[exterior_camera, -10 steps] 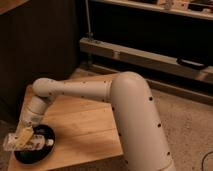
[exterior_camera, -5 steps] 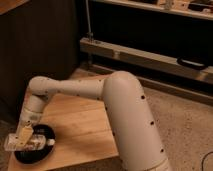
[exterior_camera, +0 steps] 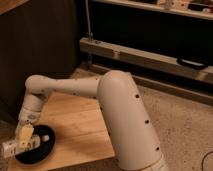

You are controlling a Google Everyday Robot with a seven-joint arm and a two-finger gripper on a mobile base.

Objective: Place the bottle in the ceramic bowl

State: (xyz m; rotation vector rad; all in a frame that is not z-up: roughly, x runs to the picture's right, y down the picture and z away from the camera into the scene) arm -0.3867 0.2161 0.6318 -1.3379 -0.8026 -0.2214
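The black ceramic bowl (exterior_camera: 42,151) sits on the front left corner of the wooden table (exterior_camera: 82,125). My open gripper is above the bowl's left part, its pale end sticking out past the rim to the left. My gripper (exterior_camera: 25,134) slants down from the white arm, over the bowl.
The white arm (exterior_camera: 120,115) reaches from the lower right across the table to its left corner. A dark wooden cabinet (exterior_camera: 35,45) stands behind the table. A metal shelf rail (exterior_camera: 150,57) runs along the back, above a speckled floor (exterior_camera: 185,125).
The gripper has stayed in nearly the same place over the bowl since a second ago. In the last half second it has turned a little and opened wider.
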